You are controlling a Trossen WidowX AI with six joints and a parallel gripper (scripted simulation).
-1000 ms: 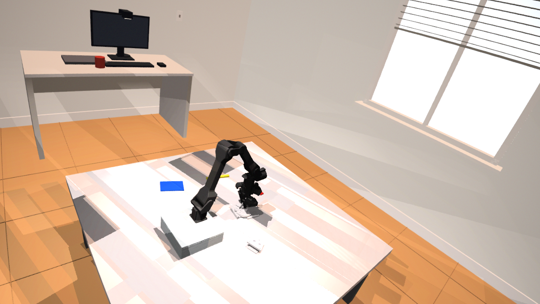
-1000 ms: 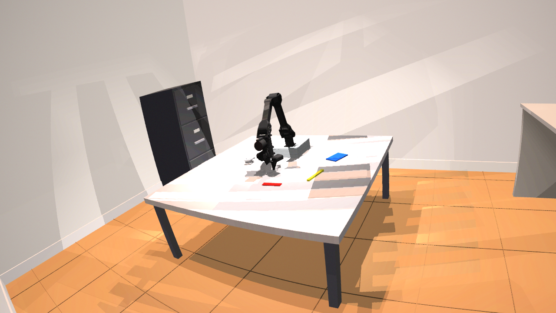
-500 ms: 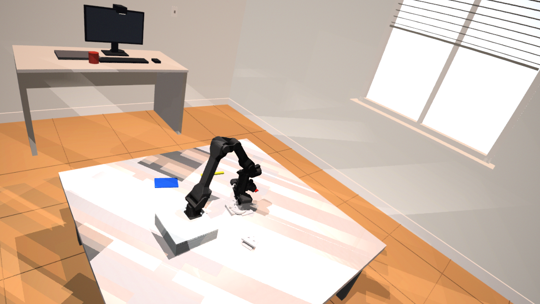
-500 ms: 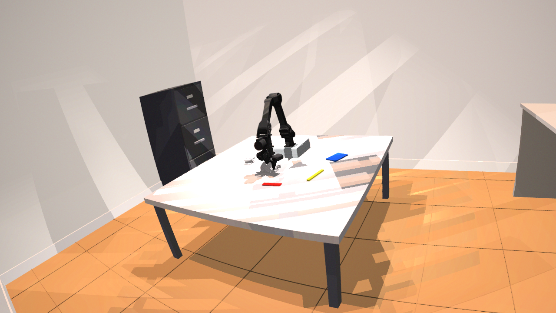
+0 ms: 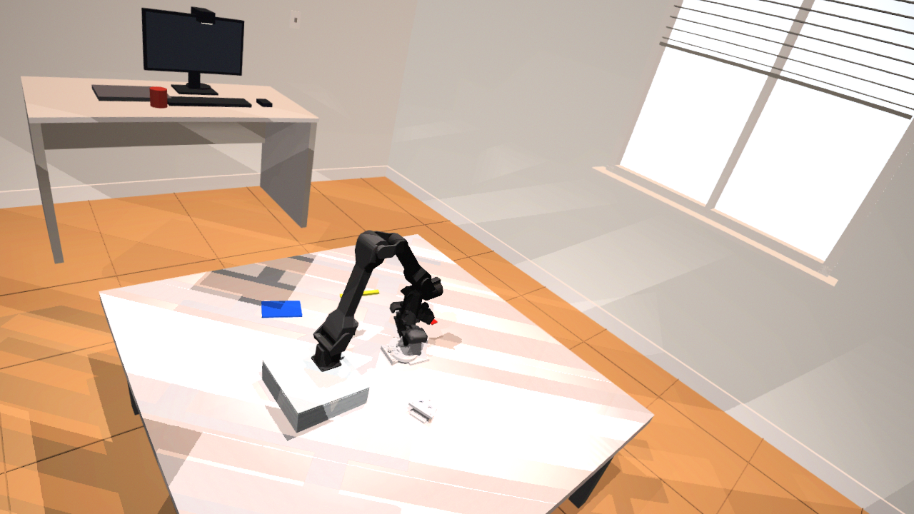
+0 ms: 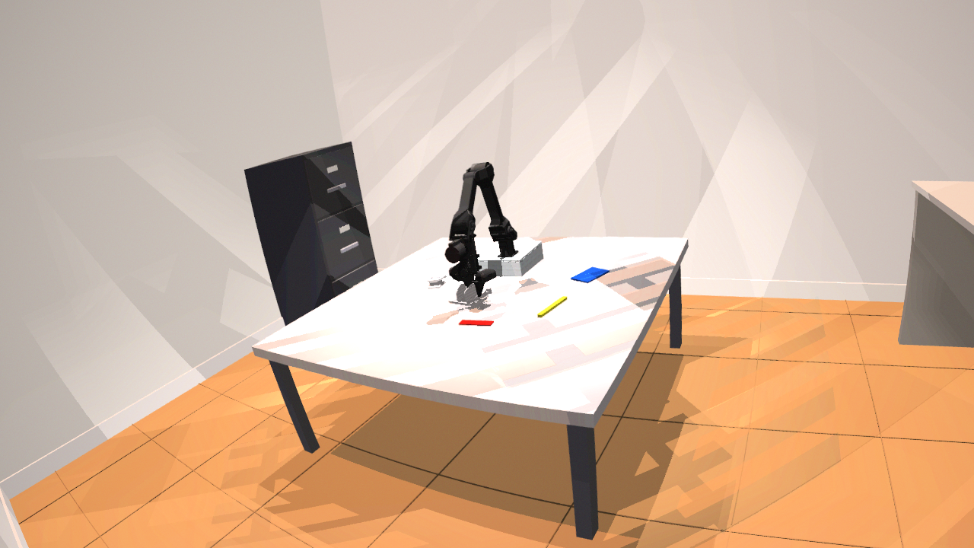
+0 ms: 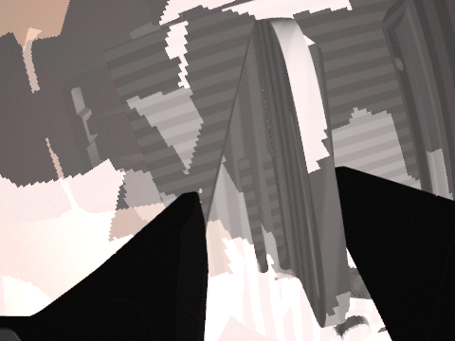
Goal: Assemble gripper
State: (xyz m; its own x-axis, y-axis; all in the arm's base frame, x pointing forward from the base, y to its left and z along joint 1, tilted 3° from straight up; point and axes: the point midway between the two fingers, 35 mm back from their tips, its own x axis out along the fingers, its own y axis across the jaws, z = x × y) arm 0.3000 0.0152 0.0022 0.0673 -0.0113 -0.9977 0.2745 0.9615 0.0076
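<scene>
My gripper (image 5: 413,343) (image 6: 474,286) (image 7: 265,196) points down and is shut on a grey part, which looks like a jaw (image 7: 305,223). The jaw stands on edge between the black fingers, directly over the gripper base (image 5: 403,358) (image 7: 152,78). Whether it touches the base I cannot tell. A second long curved part, probably the other jaw (image 7: 419,99), shows at the right of the wrist view. The pins and gear teeth cannot be made out. A small white part, probably the housing plate (image 5: 422,409) (image 6: 436,280), lies apart on the table.
The arm stands on a grey block (image 5: 332,409) (image 6: 531,259) beside the base. A blue plate (image 5: 280,309) (image 6: 590,274), a yellow bar (image 5: 369,293) (image 6: 552,306) and a red bar (image 5: 433,321) (image 6: 475,323) lie on the table (image 5: 511,447) (image 6: 435,374).
</scene>
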